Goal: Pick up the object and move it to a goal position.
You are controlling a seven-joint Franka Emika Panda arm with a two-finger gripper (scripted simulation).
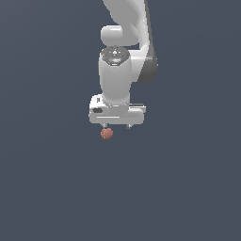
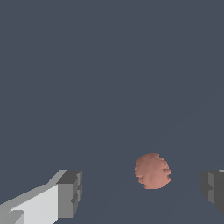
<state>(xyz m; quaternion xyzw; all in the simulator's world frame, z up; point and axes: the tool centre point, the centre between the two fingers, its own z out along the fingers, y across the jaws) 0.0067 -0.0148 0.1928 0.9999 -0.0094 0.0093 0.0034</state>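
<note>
Reddish-orange ball [image 1: 107,133] [image 2: 152,171] just below white gripper [image 1: 116,126] [image 2: 142,192], under the finger toward exterior view's left. Jaws spread wide, gripping nothing, ball below fingertips [image 2: 70,192].

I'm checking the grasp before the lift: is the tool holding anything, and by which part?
Nothing is held. The tool is open, and the ball sits below its fingers untouched.

The arm [image 1: 126,28] is cut off by the exterior view's top edge; 2 fingers [image 2: 214,190] of the tool run past the wrist view's edges.
</note>
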